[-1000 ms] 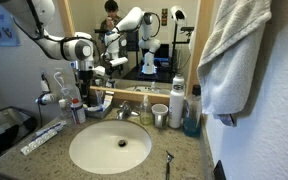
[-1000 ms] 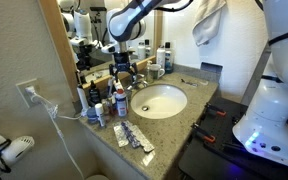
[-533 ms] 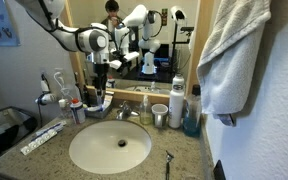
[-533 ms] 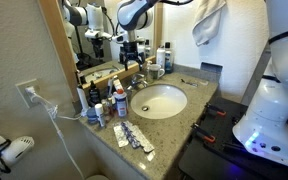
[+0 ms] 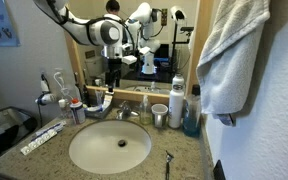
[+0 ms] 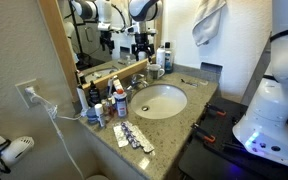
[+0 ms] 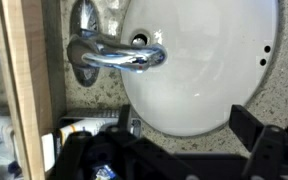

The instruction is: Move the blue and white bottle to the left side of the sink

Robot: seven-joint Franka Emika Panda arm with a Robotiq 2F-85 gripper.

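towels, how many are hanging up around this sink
1: a pale towel hangs beside the mirror, above one end of the counter, seen in both exterior views. More could hang outside the frames.

The granite counter (image 5: 189, 158) around the sink (image 5: 94, 152) carries bottles (image 5: 176, 105), a razor (image 5: 168, 160) and perhaps toothpaste (image 5: 42, 137).

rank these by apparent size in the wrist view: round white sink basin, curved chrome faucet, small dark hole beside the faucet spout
1. round white sink basin, largest
2. curved chrome faucet
3. small dark hole, smallest
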